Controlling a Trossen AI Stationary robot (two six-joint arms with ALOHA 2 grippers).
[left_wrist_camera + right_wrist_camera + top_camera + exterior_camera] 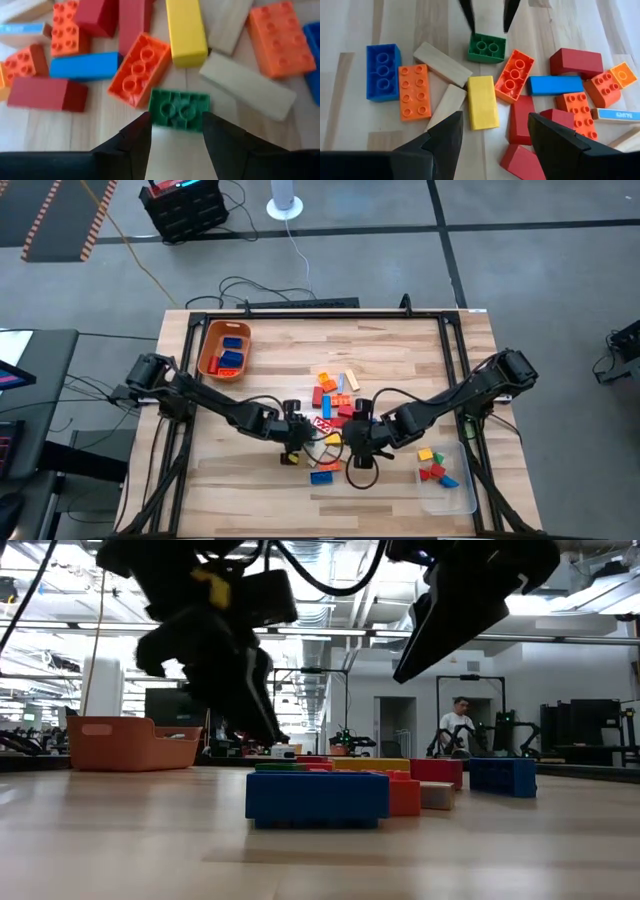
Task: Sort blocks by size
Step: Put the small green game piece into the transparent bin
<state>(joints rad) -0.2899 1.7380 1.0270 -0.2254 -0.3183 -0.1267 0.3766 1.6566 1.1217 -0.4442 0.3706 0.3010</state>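
Observation:
The blocks point(335, 395) lie in a loose pile at the table's middle: red, orange, blue, yellow, tan and green bricks. My left gripper point(176, 131) is open, low at the pile's near left side point(292, 430). Its fingertips stand just short of a small green brick point(179, 109) that lies flat, hollow side up. My right gripper point(495, 130) is open and empty, raised over the pile's near right side point(360, 442), above a yellow brick point(482, 101). The green brick point(486, 48) and my left gripper's fingers point(465, 12) also show in the right wrist view.
An orange bin point(212, 340) with blue and red bricks stands at the far left. A clear tray point(455, 498) with yellow, red and blue bricks lies at the near right. A blue brick point(317, 798) lies nearest the front edge. A person point(458, 725) stands far behind the table.

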